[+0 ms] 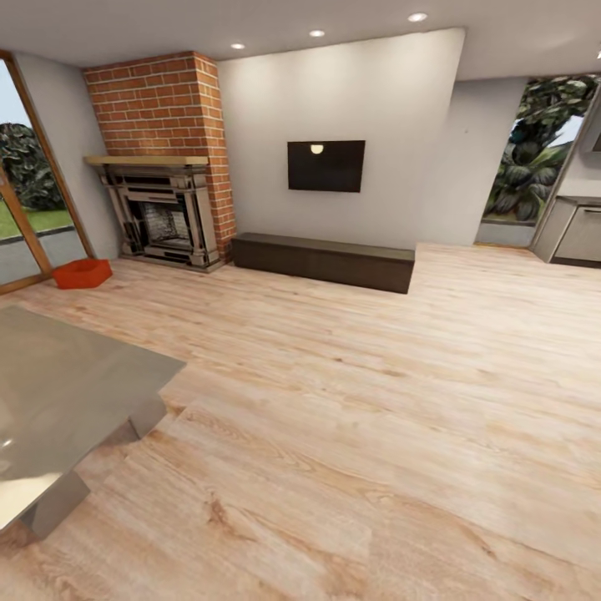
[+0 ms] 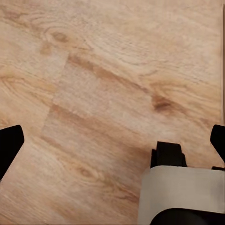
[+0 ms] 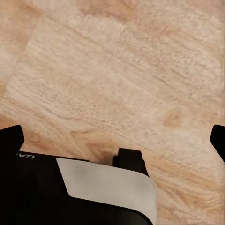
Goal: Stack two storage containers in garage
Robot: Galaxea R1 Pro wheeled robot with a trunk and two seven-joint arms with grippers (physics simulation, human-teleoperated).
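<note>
- Nearest the head camera, at lower left, a grey glossy counter (image 1: 58, 392) with a slab leg stands on the light wood-plank floor (image 1: 351, 417); nothing rests on the visible part of its top.
- At far left, wood-framed glass doors (image 1: 25, 217) open onto grass and foliage.
- One orange-red storage container (image 1: 83, 272) lies on the plank floor just beside those doors and in front of the fireplace (image 1: 163, 213), well apart from the robot. Whether it is one bin or two nested cannot be told at this range.
- Brick chimney breast (image 1: 171, 117) rises behind the fireplace, with a wooden mantel across it.
- Centre: a dark wall-mounted television (image 1: 325, 165) hangs on the pale wall above a long, low dark cabinet (image 1: 324, 260).
- Right: a window (image 1: 534, 159) with foliage beyond, and grey cabinetry (image 1: 576, 229) at the frame edge.
- Left end effector (image 2: 112, 140): in the left wrist view, black fingertips (image 2: 9, 147) sit at opposite edges of the picture, spread wide apart with nothing between them, above plank floor. Part of the robot's base, white and black, shows below.
- Right end effector (image 3: 112, 138): in the right wrist view, fingertips (image 3: 10, 140) likewise sit wide apart, holding nothing, over plank floor and the black-and-white base.
</note>
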